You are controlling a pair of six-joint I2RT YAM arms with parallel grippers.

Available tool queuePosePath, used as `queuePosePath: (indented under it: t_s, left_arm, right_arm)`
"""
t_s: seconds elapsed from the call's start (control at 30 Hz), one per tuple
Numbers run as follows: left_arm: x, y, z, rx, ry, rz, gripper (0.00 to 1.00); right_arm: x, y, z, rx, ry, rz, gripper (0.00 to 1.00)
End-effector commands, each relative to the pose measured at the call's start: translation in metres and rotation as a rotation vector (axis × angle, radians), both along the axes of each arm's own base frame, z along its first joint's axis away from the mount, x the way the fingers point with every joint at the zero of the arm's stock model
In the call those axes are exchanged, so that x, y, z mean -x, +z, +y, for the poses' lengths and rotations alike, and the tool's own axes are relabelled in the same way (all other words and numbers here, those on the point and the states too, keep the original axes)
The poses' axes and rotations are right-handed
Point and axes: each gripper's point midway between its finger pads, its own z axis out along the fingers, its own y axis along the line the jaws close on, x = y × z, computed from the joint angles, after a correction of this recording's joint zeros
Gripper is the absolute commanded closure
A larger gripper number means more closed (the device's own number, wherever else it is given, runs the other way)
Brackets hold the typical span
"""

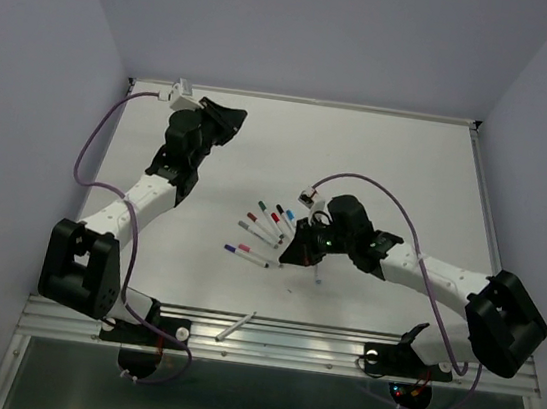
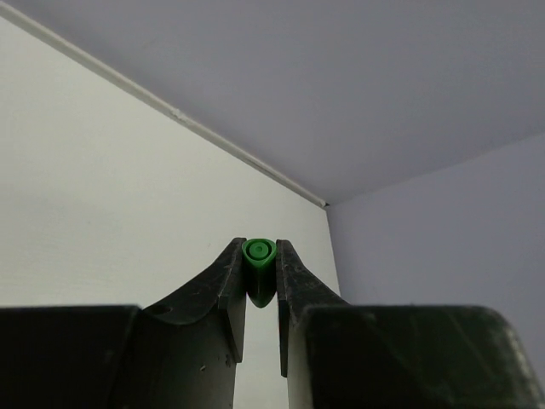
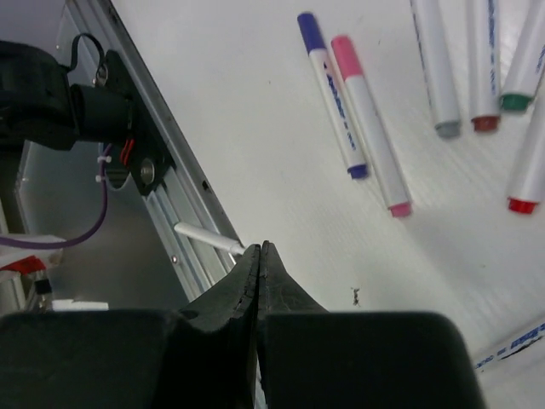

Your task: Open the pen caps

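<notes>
The left gripper (image 2: pixel 259 262), near the table's (image 1: pixel 410 162) far left corner, is clenched on a green cap (image 2: pixel 258 250) seen end-on, its lower part hidden between the fingers. The right gripper (image 3: pixel 260 252) is clenched on nothing, beside the pens (image 1: pixel 265 229) fanned at the table's middle. A purple cap (image 3: pixel 308 30) and a pink cap (image 3: pixel 344 51) sit on their pens. Blue print along the barrels is too small to read. Other pens are cut off at the wrist view's top edge.
</notes>
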Motion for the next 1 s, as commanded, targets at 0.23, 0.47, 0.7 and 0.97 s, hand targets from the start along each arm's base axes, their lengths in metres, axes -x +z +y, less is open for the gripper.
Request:
queuePosePath:
  t_s: [0.23, 0.47, 0.7, 0.97]
  left_arm:
    - [-0.004, -0.08, 0.049, -0.271, 0.126, 0.288, 0.99]
    - [-0.002, -0.144, 0.051, -0.362, 0.1, 0.488, 0.92]
    - [0.001, -0.195, 0.053, -0.411, 0.088, 0.63, 0.84]
    - [0.011, -0.226, 0.051, -0.426, 0.053, 0.725, 0.66]
  right_arm:
    - [-0.084, 0.017, -0.025, 0.156, -0.348, -0.212, 0.98]
    - [-0.086, -0.005, -0.03, 0.227, -0.37, -0.169, 0.93]
    - [-0.109, 0.002, -0.057, 0.271, -0.586, -0.21, 0.8]
    - [-0.101, -0.003, -0.069, 0.298, -0.608, -0.196, 0.62]
